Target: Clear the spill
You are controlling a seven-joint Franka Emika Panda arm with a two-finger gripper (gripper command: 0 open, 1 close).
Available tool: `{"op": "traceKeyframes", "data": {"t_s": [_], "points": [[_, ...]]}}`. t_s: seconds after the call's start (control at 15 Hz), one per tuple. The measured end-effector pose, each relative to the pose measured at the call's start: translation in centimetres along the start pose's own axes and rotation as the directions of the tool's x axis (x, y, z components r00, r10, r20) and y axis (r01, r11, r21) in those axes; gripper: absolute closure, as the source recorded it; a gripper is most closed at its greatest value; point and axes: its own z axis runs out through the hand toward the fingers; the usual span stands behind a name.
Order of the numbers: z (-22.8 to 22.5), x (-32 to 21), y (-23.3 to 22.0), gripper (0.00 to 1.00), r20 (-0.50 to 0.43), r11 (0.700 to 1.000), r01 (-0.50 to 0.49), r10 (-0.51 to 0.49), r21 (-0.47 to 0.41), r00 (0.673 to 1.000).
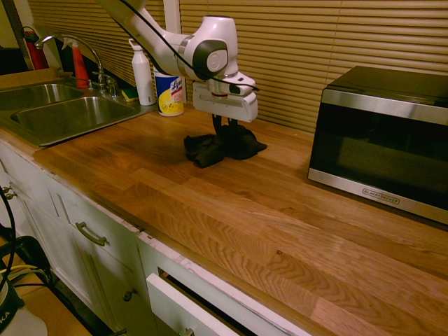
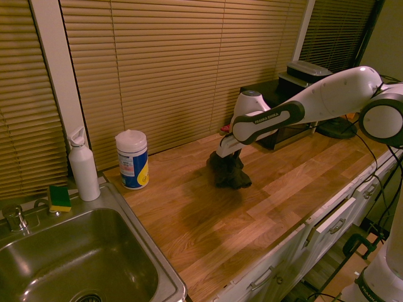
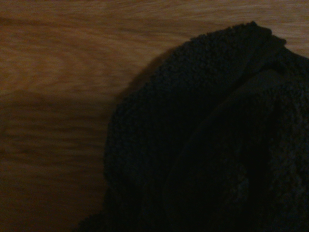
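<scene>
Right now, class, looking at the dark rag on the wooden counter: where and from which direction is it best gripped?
Grip the raised bunched fold at the top of the dark rag, coming straight down from above. The cloth lies crumpled in a heap on the counter, so only its peak gives two fingers something to pinch. The gripper is already shut on that spot, pointing down.

Two wide views over one wooden countertop (image 1: 280, 231); wrist view close, straight down.
</scene>
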Motion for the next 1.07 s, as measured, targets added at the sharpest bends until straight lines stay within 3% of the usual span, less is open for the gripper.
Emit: {"op": "traceKeyframes", "data": {"t_s": [0.2,0.47,1.07], "points": [[0.1,1.8,1.2,1.0,0.003,1.0,-0.022,0.022,0.001,1.0],[0.3,0.1,-0.3,1.0,0.0,1.0,0.004,-0.004,0.006,1.0],[0.1,-13.8,-9.4,1.0,0.008,0.998,0.058,-0.058,0.004,0.998]]}}
